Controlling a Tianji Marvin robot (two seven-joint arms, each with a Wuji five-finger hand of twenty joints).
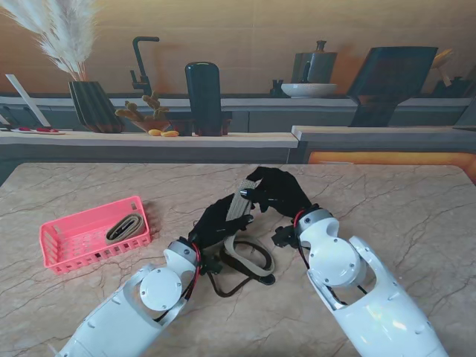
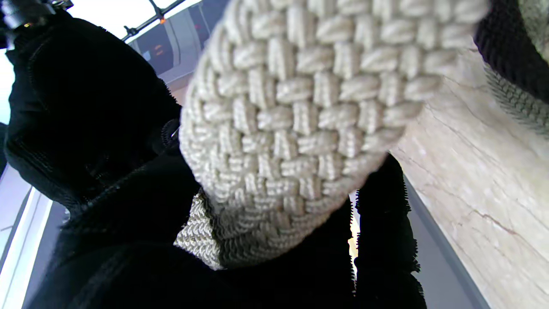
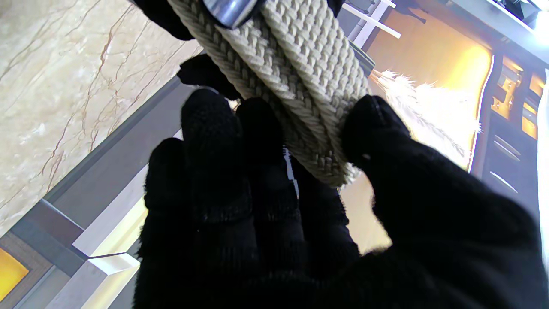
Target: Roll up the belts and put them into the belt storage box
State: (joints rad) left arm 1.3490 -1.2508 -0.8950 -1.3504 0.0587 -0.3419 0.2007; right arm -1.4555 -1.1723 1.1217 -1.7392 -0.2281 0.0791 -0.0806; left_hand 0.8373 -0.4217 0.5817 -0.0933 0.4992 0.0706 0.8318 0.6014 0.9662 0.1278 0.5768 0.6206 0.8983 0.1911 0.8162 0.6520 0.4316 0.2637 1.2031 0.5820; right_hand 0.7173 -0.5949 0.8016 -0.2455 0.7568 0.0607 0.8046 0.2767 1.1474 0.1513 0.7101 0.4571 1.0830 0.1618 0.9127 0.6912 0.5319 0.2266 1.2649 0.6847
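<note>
Midsection of cream woven fabric belt (image 1: 239, 202) held between two black-gloved hands near tabletop centre; metal buckle cut off in right wrist view. Long axis slanting up from near loop toward far right. Braided texture, dark strap end trailing on marble. Left hand (image 1: 217, 222) fingers curled around belt; right hand (image 1: 279, 192) pinching it, thumb against fingers. Pink plastic mesh basket (image 1: 56, 242), near left edge, holding second rolled belt (image 1: 123, 227).
</note>
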